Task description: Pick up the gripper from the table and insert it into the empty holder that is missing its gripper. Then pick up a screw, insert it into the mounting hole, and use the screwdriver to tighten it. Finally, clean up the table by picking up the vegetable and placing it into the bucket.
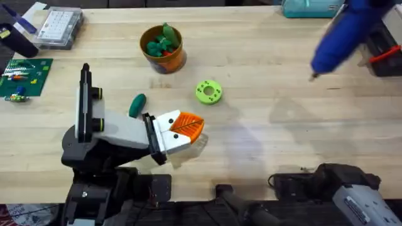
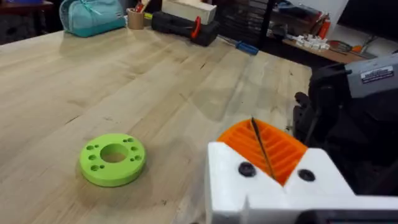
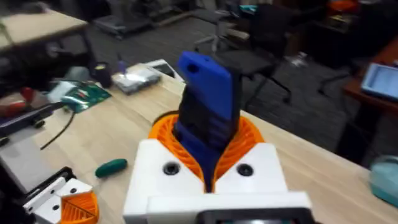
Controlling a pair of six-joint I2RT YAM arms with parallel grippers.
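Note:
My right gripper (image 3: 208,146) is shut on the blue screwdriver (image 3: 205,109), which stands between its orange pads. From overhead the screwdriver (image 1: 342,36) hangs above the table's (image 1: 282,132) far right, bit pointing down and left. The left gripper (image 1: 183,127) hangs above the middle of the table, orange pads pressed together with nothing between them. The dark green vegetable (image 1: 137,105) lies on the wood just behind the left wrist. The orange bucket (image 1: 164,55) stands farther back with leafy green toys inside. The holder and the screw are out of view.
A lime-green ring (image 1: 208,91) with small holes lies right of the vegetable. A green circuit board (image 1: 25,76) and a clear plastic box (image 1: 58,26) sit at the far left. A teal bag (image 2: 93,15) and a black case (image 2: 183,26) stand along the back edge.

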